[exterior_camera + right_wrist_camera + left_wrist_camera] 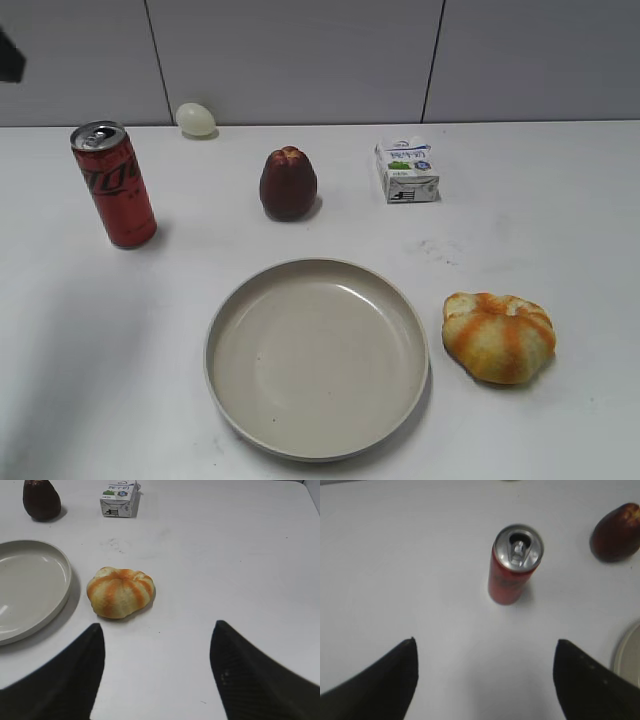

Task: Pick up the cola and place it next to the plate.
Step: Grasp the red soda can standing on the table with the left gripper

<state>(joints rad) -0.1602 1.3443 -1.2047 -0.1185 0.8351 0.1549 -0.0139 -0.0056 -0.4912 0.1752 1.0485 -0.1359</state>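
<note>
The cola (114,185) is a tall slim red can with a silver pull-tab top. It stands upright at the left of the table, apart from the plate. The left wrist view shows it from above (512,567), ahead of my left gripper (485,642), which is open and empty above the table. The plate (316,358) is a large round beige dish at the front middle; its rim shows in the left wrist view (628,652) and the right wrist view (30,587). My right gripper (157,627) is open and empty, near the orange-striped bun. Only a dark bit of my left gripper shows in the exterior view.
A dark red fruit (288,184) stands behind the plate. A small milk carton (407,171) is to its right. An orange-striped bun (499,336) lies right of the plate. A pale egg (196,119) sits at the back wall.
</note>
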